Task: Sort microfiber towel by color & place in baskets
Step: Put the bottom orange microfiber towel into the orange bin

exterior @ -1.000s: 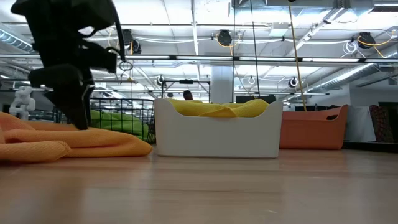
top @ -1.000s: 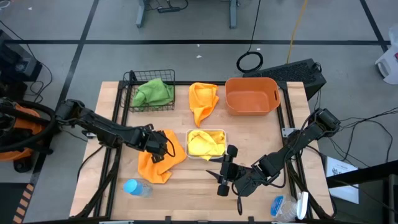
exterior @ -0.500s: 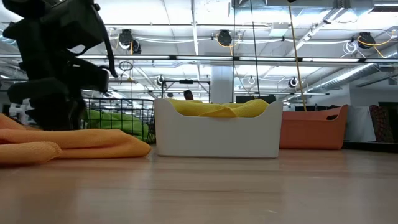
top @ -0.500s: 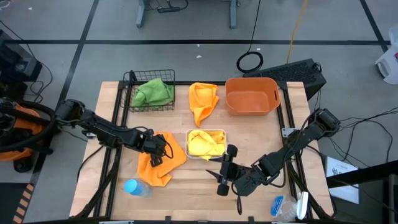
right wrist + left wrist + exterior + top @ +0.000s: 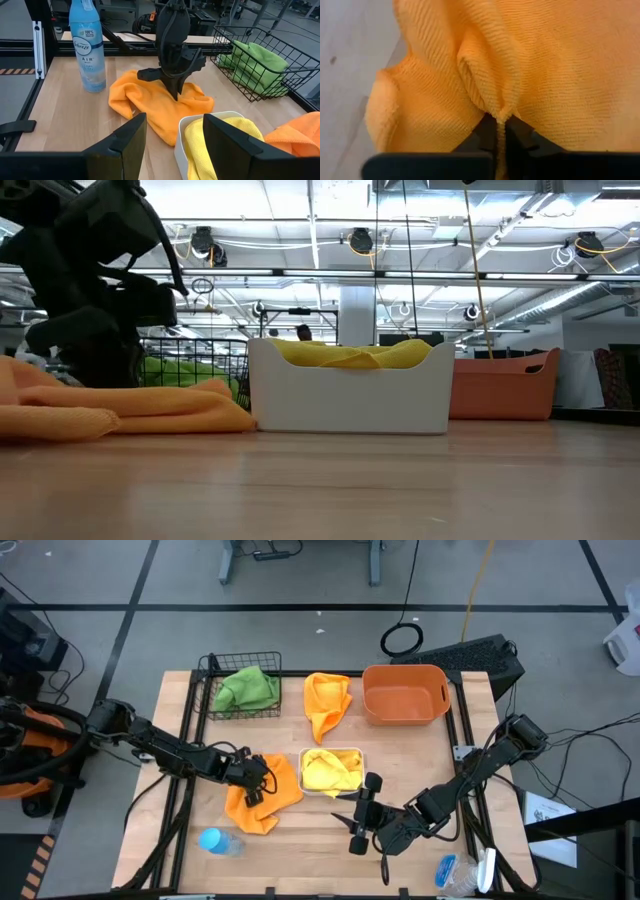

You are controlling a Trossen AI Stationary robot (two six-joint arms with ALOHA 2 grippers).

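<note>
— Condition of the left gripper point(image 5: 252, 783) at inspection?

— Clenched on a raised fold of the orange towel point(image 5: 262, 796), which lay on the table point(image 5: 420, 755) beside the white tray point(image 5: 332, 771), toward the front-left corner. A second earlier the fingers stood apart over that cloth; they had since pinched together, and the cloth had bunched slightly toward the tray.

— The right gripper point(image 5: 360, 810)?

— Unchanged near the front edge, jaws apart, holding nothing.

— Remaining items?

— A yellow towel point(image 5: 330, 770) filled the white tray. A green towel point(image 5: 246, 688) sat in the black wire basket point(image 5: 212, 700) at the rear-left corner. A second orange towel point(image 5: 327, 702) lay between that basket and the orange tub point(image 5: 405, 693). The blue spray bottle point(image 5: 218, 841) stood near the front-left corner. None had moved.
</note>
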